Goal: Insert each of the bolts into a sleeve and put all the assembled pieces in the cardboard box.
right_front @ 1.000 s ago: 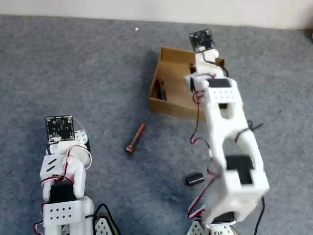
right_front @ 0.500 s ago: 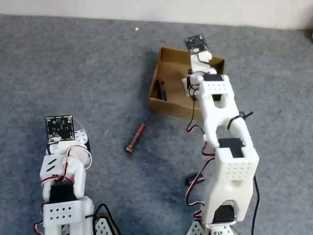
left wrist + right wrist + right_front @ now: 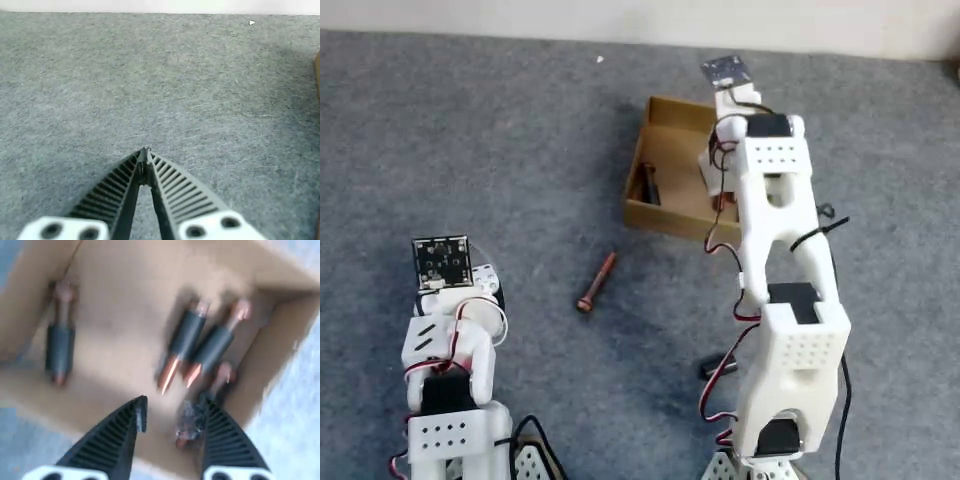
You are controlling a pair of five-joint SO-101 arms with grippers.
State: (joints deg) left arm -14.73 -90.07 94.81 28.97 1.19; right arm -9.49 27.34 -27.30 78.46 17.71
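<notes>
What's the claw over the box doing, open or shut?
Open. In the right wrist view the right gripper shows a wide gap between its fingers, above the cardboard box.

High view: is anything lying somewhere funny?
Yes. A copper bolt lies bare on the grey carpet outside the brown cardboard box, without a sleeve, while a small black sleeve lies apart near the right arm's base.

Half hidden behind the right arm (image 3: 785, 260) in the high view: a black sleeve (image 3: 712, 368) on the carpet (image 3: 470, 150), and the far side of the cardboard box (image 3: 660, 215). Smeared by blur in the right wrist view: one assembled piece (image 3: 192, 412) by the box wall, ends still visible.
</notes>
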